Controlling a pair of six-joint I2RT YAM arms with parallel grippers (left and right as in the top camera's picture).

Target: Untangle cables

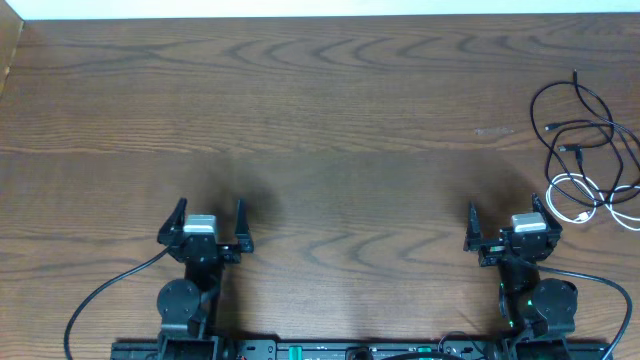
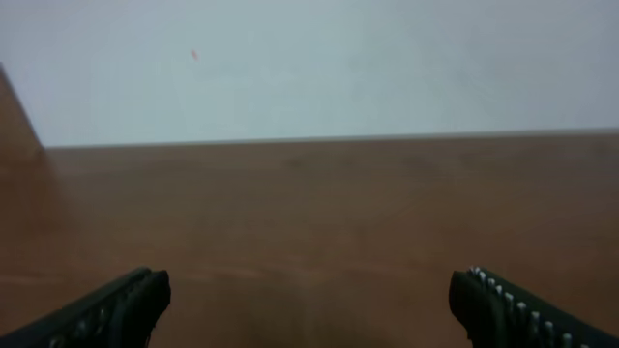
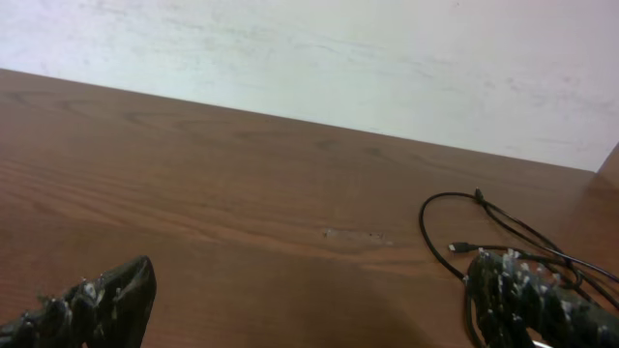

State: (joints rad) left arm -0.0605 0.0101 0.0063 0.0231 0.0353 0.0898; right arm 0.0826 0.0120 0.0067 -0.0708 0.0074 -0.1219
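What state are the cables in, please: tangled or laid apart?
Tangled: the black cable loops across the white cable, and both lie in one heap at the right edge of the table.

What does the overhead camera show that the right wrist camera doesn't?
Only overhead: the left gripper, open, and the white cable clearly, looped at the near side of the tangle. Only right wrist: the face of the pale wall behind the table, and a close look at that arm's own ridged fingers. Both: the wooden table, the black cable lying loose on it, and the right gripper, open and holding nothing.
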